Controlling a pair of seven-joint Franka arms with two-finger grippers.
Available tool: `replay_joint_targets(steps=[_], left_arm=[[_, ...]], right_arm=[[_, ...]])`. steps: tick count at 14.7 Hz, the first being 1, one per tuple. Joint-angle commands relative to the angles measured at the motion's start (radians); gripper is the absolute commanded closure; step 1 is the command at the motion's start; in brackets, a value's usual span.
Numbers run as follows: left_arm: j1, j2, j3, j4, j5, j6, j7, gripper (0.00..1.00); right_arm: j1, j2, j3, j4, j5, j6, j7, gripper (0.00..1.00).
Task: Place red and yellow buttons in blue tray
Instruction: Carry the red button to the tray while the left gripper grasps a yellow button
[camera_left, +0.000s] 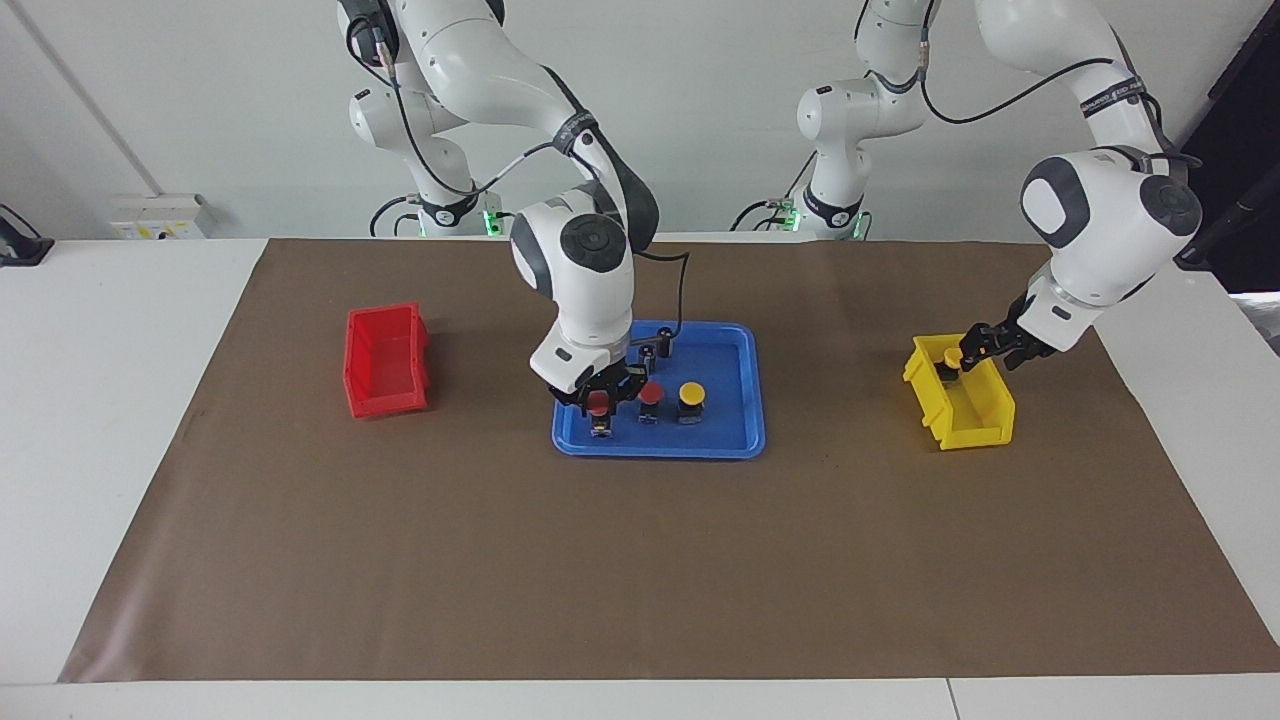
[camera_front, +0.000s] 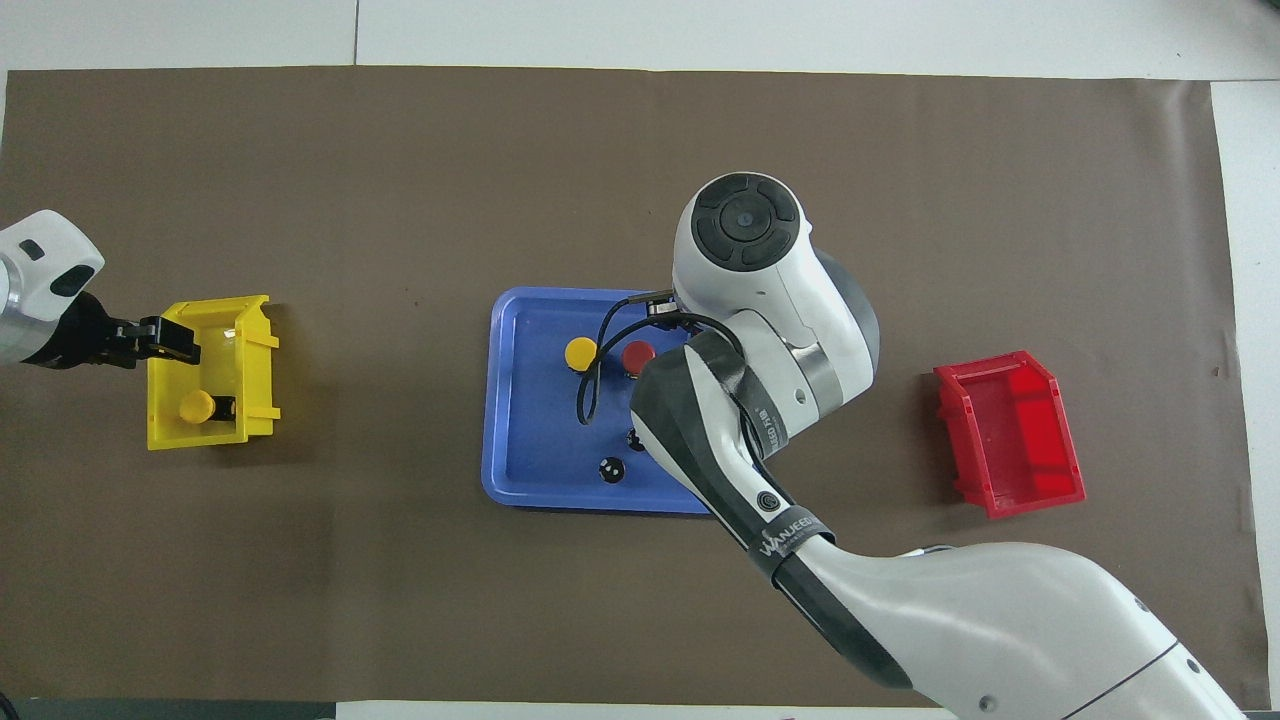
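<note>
Your right gripper (camera_left: 598, 398), frame centre, jaws pinching red button (camera_left: 597, 403), lowering it into tray (camera_left: 735, 440). Next: release. Left gripper (camera_left: 975, 350) at yellow button (camera_left: 955, 356), right of frame; jaws unclear.

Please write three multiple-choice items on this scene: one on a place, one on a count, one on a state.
1. Where is the yellow button that is not in the blue tray?
A. in the yellow bin
B. in the red bin
C. on the brown mat

2. How many dark capless cylinders stand in the tray?
A. one
B. two
C. four

3. What is in the red bin?
A. a red button
B. a yellow button
C. nothing

Answers: 1 A, it sits inside the yellow walls. 2 B, a pair stands at the tray's robot end. 3 C, only its bare floor shows.
</note>
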Motion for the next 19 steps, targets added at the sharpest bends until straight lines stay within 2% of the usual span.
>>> replay_joint_targets(steps=[1, 5, 6, 8, 9, 14, 19], left_arm=[[0.005, -0.051, -0.007, -0.079, 0.014, 0.037, -0.002, 0.32], [0.002, -0.063, -0.007, -0.143, 0.016, 0.095, 0.0, 0.32], [0.002, -0.071, -0.007, -0.163, 0.016, 0.104, -0.002, 0.32], [0.003, -0.091, -0.007, -0.2, 0.016, 0.117, -0.008, 0.32], [0.003, -0.095, -0.007, -0.214, 0.016, 0.12, -0.008, 0.32], [0.005, -0.112, -0.007, -0.251, 0.014, 0.143, -0.016, 0.33], [0.005, -0.112, -0.007, -0.258, 0.014, 0.181, -0.036, 0.42]], right_arm=[[0.0, -0.036, -0.004, -0.084, -0.014, 0.037, -0.031, 0.69], [0.001, -0.05, -0.004, -0.124, -0.013, 0.063, -0.03, 0.66], [0.001, -0.05, -0.004, -0.124, -0.013, 0.063, -0.03, 0.58], [-0.002, -0.05, -0.005, -0.109, -0.014, 0.057, -0.028, 0.07], [-0.005, -0.051, -0.008, -0.095, -0.014, 0.051, -0.028, 0.0], [-0.083, -0.108, -0.016, 0.061, -0.011, -0.146, -0.028, 0.0], [-0.221, -0.22, -0.016, 0.126, 0.001, -0.298, -0.033, 0.0]])
